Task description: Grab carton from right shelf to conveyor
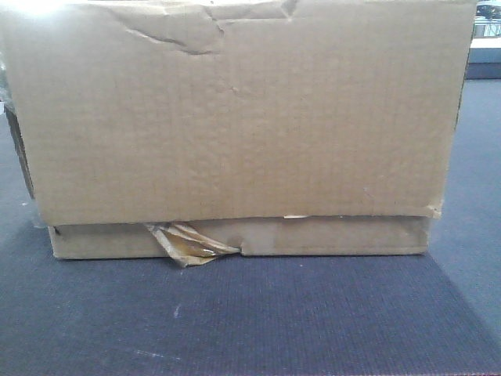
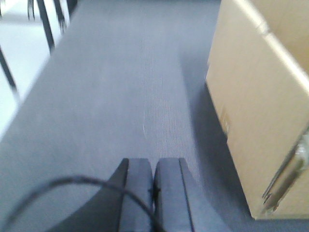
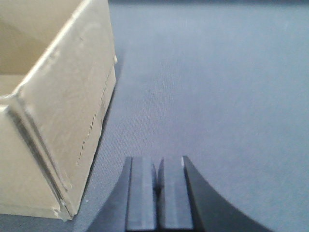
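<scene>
A large brown cardboard carton fills the front view, resting on a dark blue-grey ribbed surface, with torn tape hanging at its lower edge. My left gripper is shut and empty, left of the carton's end and apart from it. My right gripper is shut and empty, right of the carton's other end and apart from it. Neither gripper shows in the front view.
The ribbed surface stretches on both sides of the carton. Dark metal legs and pale floor lie at the far left. A shelf or counter edge shows at the upper right.
</scene>
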### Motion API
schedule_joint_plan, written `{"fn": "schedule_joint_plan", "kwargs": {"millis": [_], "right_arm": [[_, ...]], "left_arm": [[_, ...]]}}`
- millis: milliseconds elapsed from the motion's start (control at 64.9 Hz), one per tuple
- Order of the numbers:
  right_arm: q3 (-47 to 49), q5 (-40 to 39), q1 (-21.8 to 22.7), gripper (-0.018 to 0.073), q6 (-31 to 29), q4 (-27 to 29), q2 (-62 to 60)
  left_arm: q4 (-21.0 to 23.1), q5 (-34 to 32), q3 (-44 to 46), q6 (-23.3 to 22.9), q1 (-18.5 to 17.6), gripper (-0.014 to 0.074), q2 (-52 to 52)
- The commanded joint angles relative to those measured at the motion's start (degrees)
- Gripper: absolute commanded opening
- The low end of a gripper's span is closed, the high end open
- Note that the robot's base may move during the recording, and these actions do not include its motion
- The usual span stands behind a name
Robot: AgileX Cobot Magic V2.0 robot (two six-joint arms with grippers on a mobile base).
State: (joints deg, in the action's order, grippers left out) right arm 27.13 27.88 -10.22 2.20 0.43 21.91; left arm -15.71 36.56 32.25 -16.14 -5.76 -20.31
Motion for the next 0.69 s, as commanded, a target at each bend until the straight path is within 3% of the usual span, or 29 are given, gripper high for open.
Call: {"fn": "schedule_joint_plan", "kwargs": {"millis": [0,293,678], "right_arm": [[-1.88,-2.01,0.34,-0.0067,-2.56,-0.75,-5.87],[-2.76,-3.61,0.34,-0.0067,-2.56,-0.12,-19.87],[-2.76,-3.99,0.34,-0.0067,-2.56,-0.12,-21.57]], "left_arm": [[0.24,-1.66,-0.77,1.79,0.07,-0.0008,5.09],[0.24,-1.64,-0.70,2.35,0.07,-0.0008,15.68],[0.24,-1.64,-0.70,2.35,0.07,-0.0008,17.18]]}}
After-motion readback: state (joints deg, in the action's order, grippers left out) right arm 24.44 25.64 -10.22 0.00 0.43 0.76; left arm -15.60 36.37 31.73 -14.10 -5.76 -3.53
